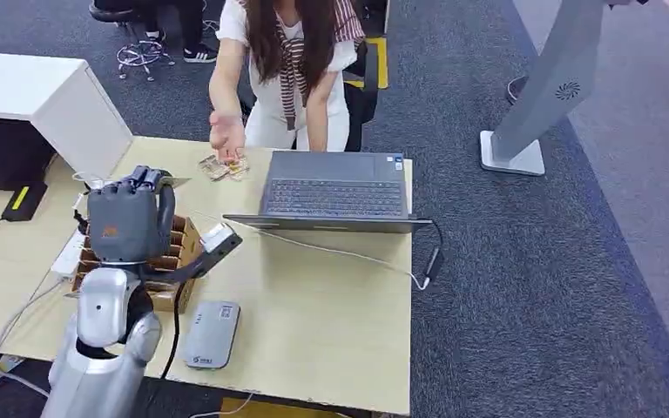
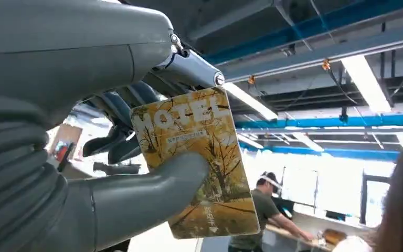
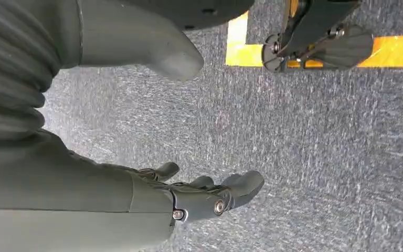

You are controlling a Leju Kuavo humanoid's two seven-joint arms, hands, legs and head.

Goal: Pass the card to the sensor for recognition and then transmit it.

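Item: card (image 2: 199, 163), glossy yellow rectangle printed "MOTEL", pinched by my left hand (image 1: 126, 218) above the bench (image 1: 314, 322), beside the laptop (image 1: 335, 187). My right hand (image 3: 189, 197) hangs empty, fingers apart, over speckled carpet (image 3: 320, 157).

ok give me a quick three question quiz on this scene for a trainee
1. True or false: the left hand holds a card.
2. What word is printed across the card?
A. HOTEL
B. METRO
C. BANK
3. Fill in: the person's hand is stretched out above the table, just beside the open ______.

Key:
1. True. In the left wrist view the thumb presses the card against the fingers.
2. A.
3. laptop. A few more cards lie on the table under the person's hand.

The right hand hangs over the carpet with fingers apart, holding nothing.
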